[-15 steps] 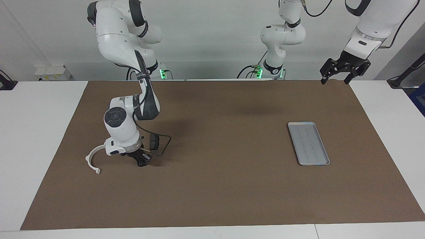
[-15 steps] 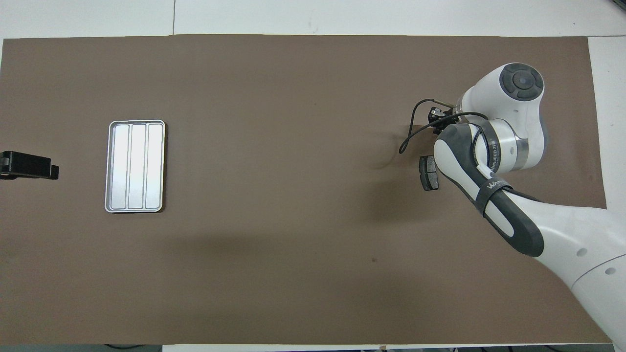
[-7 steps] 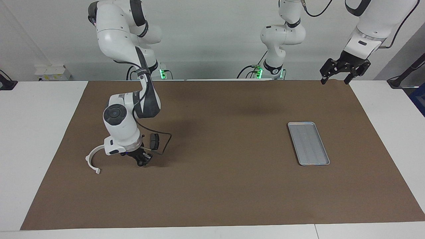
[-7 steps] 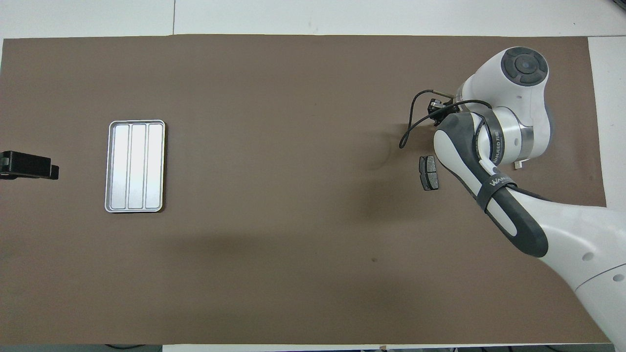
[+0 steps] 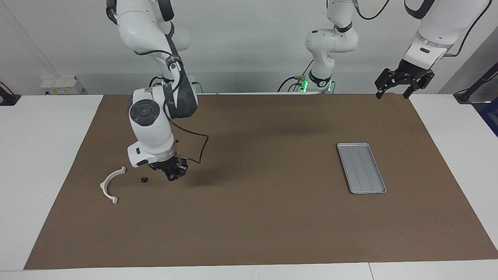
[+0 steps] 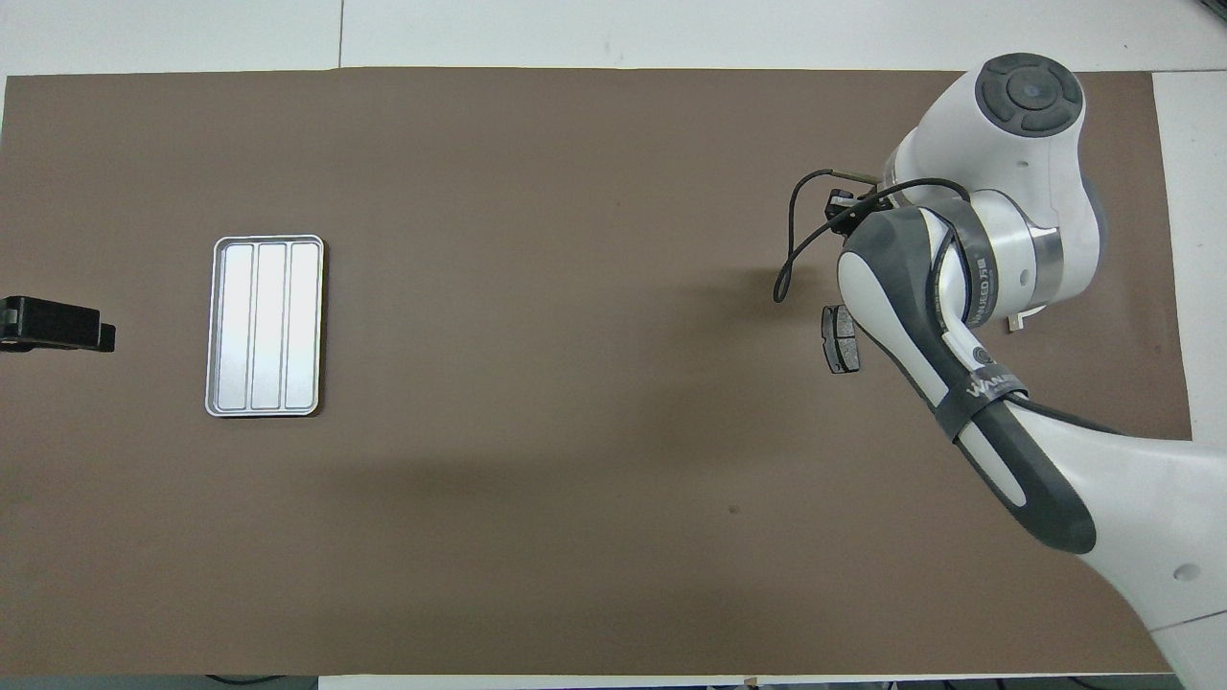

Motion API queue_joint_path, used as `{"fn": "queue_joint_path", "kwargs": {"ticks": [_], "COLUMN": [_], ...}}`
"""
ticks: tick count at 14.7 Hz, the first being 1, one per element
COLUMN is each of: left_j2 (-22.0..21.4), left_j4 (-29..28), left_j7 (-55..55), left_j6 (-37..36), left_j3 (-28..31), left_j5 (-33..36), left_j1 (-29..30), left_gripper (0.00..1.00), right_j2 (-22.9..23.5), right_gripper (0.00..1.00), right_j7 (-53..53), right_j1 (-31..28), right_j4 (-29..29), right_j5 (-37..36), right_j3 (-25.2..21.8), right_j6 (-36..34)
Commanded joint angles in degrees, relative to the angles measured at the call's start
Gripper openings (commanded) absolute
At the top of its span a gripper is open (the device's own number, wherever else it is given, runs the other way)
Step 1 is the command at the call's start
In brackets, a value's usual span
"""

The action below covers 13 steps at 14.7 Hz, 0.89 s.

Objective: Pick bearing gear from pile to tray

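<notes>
My right gripper (image 5: 171, 177) hangs a little above the mat over the pile, shut on a small dark round piece, the bearing gear (image 5: 171, 178). In the overhead view only part of the right gripper (image 6: 841, 205) shows past the wrist. On the mat beside it lie a small black round piece (image 5: 143, 179) and a white half-ring bracket (image 5: 110, 186). A dark grey brake pad (image 6: 842, 340) lies next to the arm. The silver tray (image 5: 361, 168) (image 6: 266, 326) lies empty toward the left arm's end. My left gripper (image 5: 392, 92) (image 6: 57, 325) waits open, high over the mat's corner.
A brown mat (image 5: 256, 217) covers most of the white table. A black cable (image 5: 198, 149) loops from the right wrist. The right arm's forearm (image 6: 959, 383) hides most of the pile from above.
The right arm has risen off the mat and shifted toward the robots, its gripper staying shut. The small black round piece and the whole bracket have come into sight. The left arm has not moved.
</notes>
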Motion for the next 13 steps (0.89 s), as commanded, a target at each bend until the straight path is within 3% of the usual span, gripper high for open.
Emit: {"fn": "queue_joint_path", "kwargs": {"ticks": [1, 6, 13], "left_j2": [-0.75, -0.75, -0.75], "left_j4": [0.05, 0.05, 0.05], "left_j7": [-0.07, -0.07, -0.07], "left_j6": [-0.85, -0.85, -0.85], "left_j3": [-0.11, -0.11, -0.11], "left_j5": [0.03, 0.03, 0.03], "left_j1": [0.18, 0.18, 0.27], "left_gripper": [1.0, 1.0, 1.0], "right_j2": [0.03, -1.29, -0.5], "right_gripper": [0.0, 0.0, 0.0], "right_j7": [4.13, 14.23, 26.89], "right_j1": [3.07, 11.07, 17.31], "right_j4": [5.63, 7.14, 6.09], "right_j5": [0.33, 2.78, 6.84], "right_j3": [0.31, 0.31, 0.75], "right_j6": [-6.3, -8.08, -1.86]}}
